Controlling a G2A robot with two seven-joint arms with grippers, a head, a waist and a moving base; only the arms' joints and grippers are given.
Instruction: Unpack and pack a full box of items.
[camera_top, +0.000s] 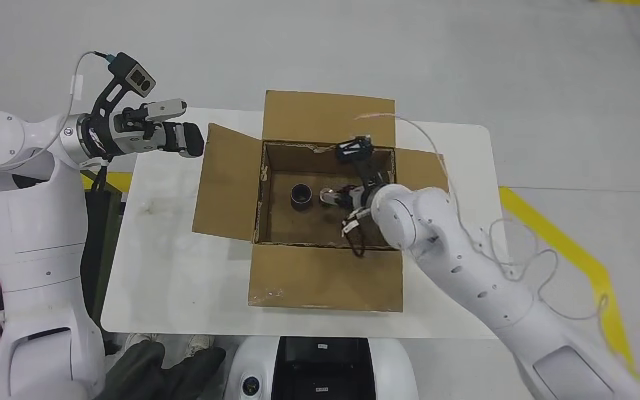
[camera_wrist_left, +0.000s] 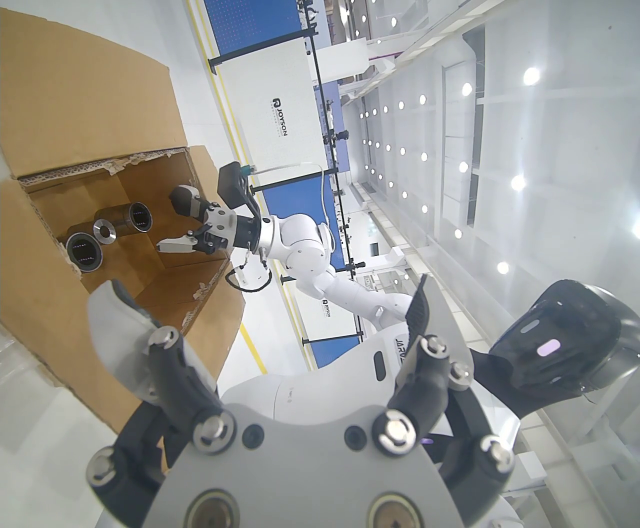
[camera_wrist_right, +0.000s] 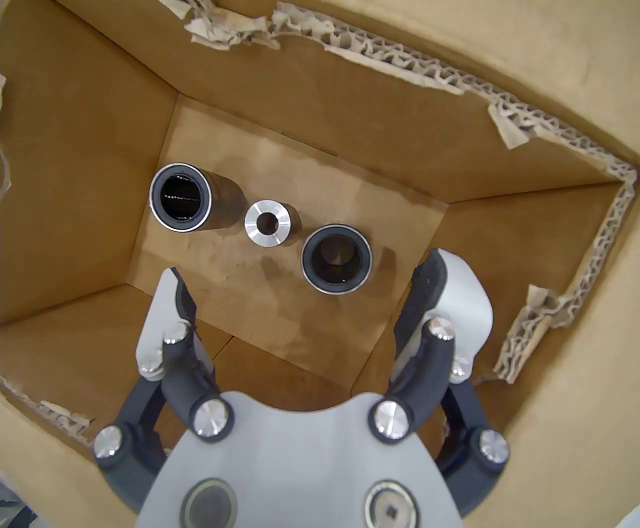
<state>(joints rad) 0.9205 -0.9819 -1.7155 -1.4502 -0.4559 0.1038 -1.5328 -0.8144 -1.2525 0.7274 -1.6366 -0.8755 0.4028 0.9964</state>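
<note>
Inside the torn cardboard box (camera_top: 325, 282) on the white bench (camera_top: 160, 265), the right arm (camera_top: 440, 240) points down, jaws wide and empty, above three shiny metal tubes (camera_wrist_right: 268, 223) standing on end. Beside the box's left flap, the left arm (camera_top: 120, 130) hangs level, jaws wide.

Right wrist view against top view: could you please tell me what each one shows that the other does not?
The right wrist view adds a third metal piece, the near sleeve, on the floor of the cardboard box, plus the torn corrugated rim. The top view adds the left gripper, over the table beside the box's left flap. Both show the box, the right gripper open inside it, the far sleeve and the small silver bushing.
</note>
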